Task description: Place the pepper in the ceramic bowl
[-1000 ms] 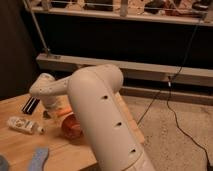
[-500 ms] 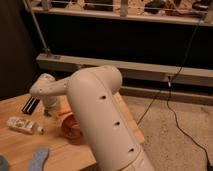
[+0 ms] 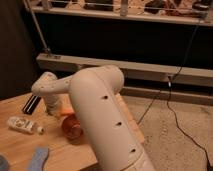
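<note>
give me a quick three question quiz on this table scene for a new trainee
1. True or false: the white plastic bottle stands upright on the wooden table.
2. The small glossy reddish-orange ceramic bowl sits: A) left of the bottle; B) right of the bottle, beside the cream robot arm; C) on the floor.
3. Where is the gripper, and is it open or shut?

Key: 1 false, it lies on its side. 2 B. 3 Shut, low over the table just behind the bowl, next to the small orange tapered pepper; whether it grips the pepper cannot be told.
</note>
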`<state>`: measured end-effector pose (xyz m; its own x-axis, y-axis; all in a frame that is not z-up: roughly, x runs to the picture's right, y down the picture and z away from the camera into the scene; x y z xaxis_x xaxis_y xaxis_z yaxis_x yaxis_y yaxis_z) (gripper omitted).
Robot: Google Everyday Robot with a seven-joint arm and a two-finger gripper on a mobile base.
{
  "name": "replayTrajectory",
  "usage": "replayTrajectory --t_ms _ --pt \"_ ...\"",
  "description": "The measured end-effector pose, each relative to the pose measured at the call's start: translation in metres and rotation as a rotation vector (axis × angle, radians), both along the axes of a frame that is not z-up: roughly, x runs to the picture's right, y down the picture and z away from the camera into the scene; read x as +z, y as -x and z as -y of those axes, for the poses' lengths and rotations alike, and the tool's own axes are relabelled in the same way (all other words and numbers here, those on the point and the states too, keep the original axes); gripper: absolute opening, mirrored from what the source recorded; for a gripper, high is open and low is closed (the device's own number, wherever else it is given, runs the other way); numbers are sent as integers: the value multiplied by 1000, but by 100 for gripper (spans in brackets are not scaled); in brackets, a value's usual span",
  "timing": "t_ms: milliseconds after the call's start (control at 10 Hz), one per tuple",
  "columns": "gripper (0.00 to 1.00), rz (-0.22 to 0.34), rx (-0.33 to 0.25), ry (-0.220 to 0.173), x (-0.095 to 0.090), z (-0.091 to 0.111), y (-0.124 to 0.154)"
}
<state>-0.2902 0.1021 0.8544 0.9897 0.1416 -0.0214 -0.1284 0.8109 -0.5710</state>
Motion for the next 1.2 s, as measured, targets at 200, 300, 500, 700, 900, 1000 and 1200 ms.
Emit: replayTrajectory --t_ms 200,300,500,700,900,1000,1200 --pt "0 46 50 -100 -36 41 -9" --pt "0 54 77 -132 -53 52 -16" --pt "0 25 133 -138 -77 52 -29" --pt "0 -22 189 -111 -98 39 -42" --pt "0 -53 250 -71 -115 25 -51" --pt "0 -54 269 -54 -121 20 -51" --pt "2 -45 300 -9 -132 5 -53"
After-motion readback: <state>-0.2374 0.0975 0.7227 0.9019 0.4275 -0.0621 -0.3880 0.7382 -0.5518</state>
